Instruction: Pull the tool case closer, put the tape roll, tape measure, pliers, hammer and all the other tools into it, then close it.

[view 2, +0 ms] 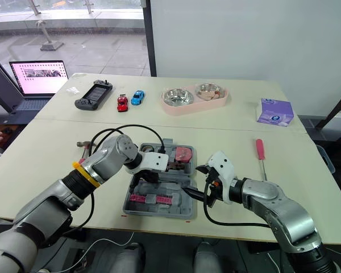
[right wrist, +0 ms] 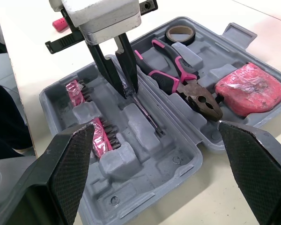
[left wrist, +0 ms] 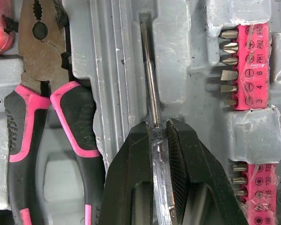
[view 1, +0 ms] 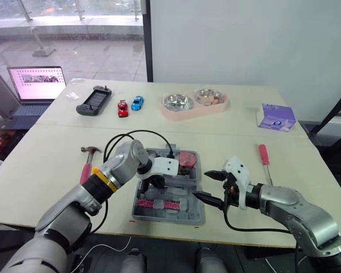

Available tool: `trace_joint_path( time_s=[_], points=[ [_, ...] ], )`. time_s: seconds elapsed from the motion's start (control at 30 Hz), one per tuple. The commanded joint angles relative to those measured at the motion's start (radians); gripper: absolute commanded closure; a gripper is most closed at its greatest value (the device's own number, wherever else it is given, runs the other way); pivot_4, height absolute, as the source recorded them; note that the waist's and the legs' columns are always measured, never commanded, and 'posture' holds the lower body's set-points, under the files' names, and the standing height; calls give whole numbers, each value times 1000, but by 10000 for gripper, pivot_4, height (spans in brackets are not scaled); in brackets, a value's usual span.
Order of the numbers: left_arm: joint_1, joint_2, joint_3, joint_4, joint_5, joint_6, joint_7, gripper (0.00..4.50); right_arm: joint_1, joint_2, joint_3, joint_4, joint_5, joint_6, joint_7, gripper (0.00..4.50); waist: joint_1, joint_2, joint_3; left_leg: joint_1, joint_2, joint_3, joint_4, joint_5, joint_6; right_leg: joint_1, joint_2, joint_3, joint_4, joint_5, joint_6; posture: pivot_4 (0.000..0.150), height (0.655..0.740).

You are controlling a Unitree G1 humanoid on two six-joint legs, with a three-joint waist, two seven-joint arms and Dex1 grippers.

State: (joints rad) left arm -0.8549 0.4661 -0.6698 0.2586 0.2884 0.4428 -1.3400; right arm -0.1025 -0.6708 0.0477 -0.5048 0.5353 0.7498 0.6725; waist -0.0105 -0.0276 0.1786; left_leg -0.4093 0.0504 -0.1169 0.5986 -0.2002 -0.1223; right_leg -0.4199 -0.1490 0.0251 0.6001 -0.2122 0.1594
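Near table edge, centre: grey case (view 1: 190, 211) lying open. Bit strips (left wrist: 250, 65) in its near part. Left claw (left wrist: 158, 124) inside the case, clamped on the clear screwdriver (left wrist: 150, 79), whose shaft lies in a moulded slot. Right claw (view 1: 200, 184) just right of the case, spread wide, holding nothing.

Further in the case: pliers (right wrist: 178, 77), tape roll (right wrist: 180, 33) far left, tape measure (right wrist: 248, 89) far right.

On the table: hammer (view 1: 88, 159) left of the case, red screwdriver (view 1: 265, 156) well to its right.

Far side: controller (view 1: 94, 100), two toy cars (view 1: 123, 108), bowls (view 1: 193, 103), tissue box (view 1: 276, 117).
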Motion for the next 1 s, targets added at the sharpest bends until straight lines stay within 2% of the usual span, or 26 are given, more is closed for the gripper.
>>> trace_joint_path(
  time_s=[0.03, 0.57, 0.8, 0.87, 1.0],
  points=[
    [-20, 1, 11, -8, 24, -10, 28, 44615, -5, 8, -28, -41, 15, -10, -3, 0, 0, 0, 0, 0, 0, 0, 0, 0, 0, 0, 0, 0, 0, 0, 0, 1500, 7400],
    [-22, 25, 23, -67, 25, -9, 20, 44615, -10, 10, -25, -37, 15, -11, -1, 0, -1, 0, 0, 0, 0, 0, 0, 0, 0, 0, 0, 0, 0, 0, 0, 1500, 7400],
    [-26, 34, 24, -72, 30, -18, 25, 11671, -7, 10, -27, -42, 18, -9, -1, 0, -1, 0, 0, 0, 0, 0, 0, 0, 0, 0, 0, 0, 0, 0, 0, 1500, 7400],
    [-27, 37, 23, -71, 31, -20, 27, 797, -10, 11, -25, -40, 18, -8, -1, 0, -1, 0, 0, 0, 0, 0, 0, 0, 0, 0, 0, 0, 0, 0, 0, 1500, 7400],
    [-24, 41, 29, -83, 28, -15, 21, 272, -7, 11, -25, -43, 19, -7, -2, 0, -2, 0, 0, 0, 0, 0, 0, 0, 0, 0, 0, 0, 0, 0, 0, 1500, 7400]
  ],
)
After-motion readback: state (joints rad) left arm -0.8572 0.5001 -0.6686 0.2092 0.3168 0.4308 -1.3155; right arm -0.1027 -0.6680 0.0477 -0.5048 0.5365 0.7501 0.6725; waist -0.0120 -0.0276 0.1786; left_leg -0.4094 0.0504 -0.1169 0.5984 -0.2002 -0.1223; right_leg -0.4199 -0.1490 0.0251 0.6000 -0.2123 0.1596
